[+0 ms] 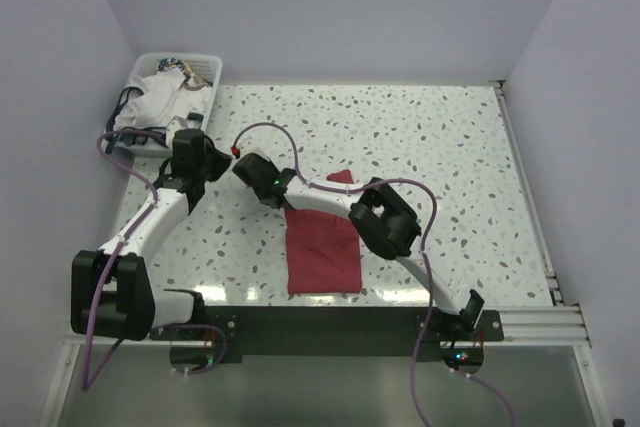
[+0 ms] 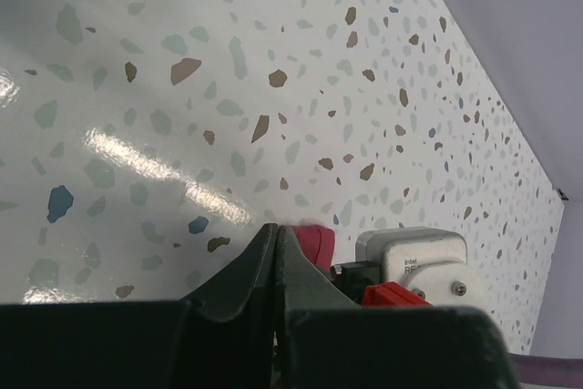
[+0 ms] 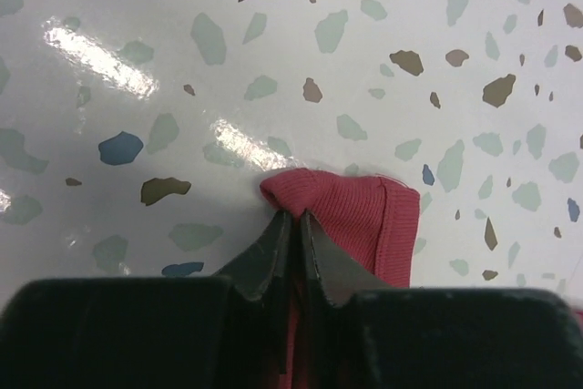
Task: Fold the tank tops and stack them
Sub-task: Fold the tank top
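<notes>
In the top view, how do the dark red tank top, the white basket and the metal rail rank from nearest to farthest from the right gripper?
1. The dark red tank top, in the middle, its corner pinched by the right gripper.
2. The white basket, in the far left corner.
3. The metal rail, along the right edge.
</notes>
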